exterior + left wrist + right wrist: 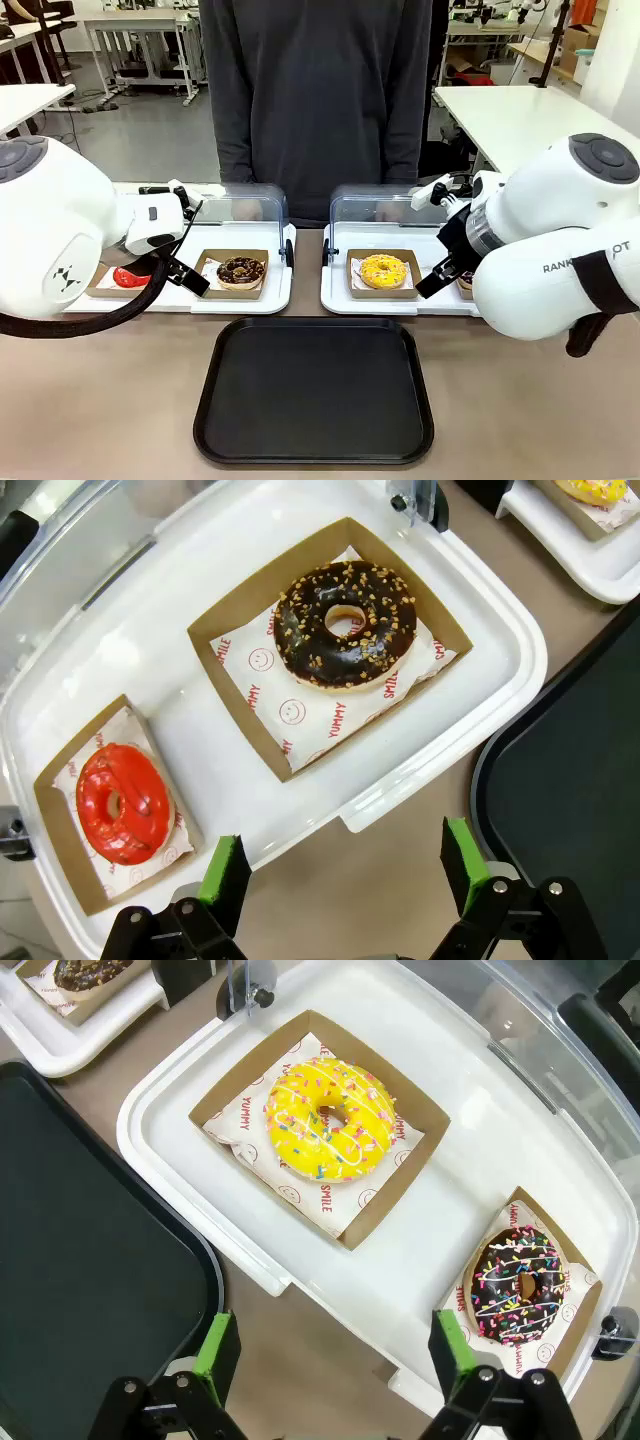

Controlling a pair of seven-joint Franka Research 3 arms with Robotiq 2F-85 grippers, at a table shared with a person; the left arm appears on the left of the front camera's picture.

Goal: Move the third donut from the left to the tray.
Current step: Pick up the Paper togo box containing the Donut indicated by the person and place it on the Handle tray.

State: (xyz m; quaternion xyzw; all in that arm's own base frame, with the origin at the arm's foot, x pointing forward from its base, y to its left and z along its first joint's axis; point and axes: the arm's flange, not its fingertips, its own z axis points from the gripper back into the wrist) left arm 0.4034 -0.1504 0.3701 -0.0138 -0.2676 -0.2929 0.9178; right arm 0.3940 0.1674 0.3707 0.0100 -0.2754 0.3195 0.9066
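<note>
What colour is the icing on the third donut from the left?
The donut is bright yellow with white drizzle and coloured sprinkles; clearest in right wrist view.

A: Donut count?
B: 4. 1 red-iced donut (pixel 123 802), 1 yellow donut (pixel 330 1118), 2 choc: nut-topped choc donut (pixel 345 625), sprinkled choc donut (pixel 520 1285).
A: Holders?
B: 4 cardboard holders (pixel 388 1192), 1 per donut.
A: Trays?
B: 2 white w/ clear lids: left white tray (pixel 278 292), right white tray (pixel 335 292). 1 black tray (pixel 315 390).
A: Hands?
B: 2 robot: left hand (pixel 343 860), right hand (pixel 333 1340). 1 person (pixel 315 100).
</note>
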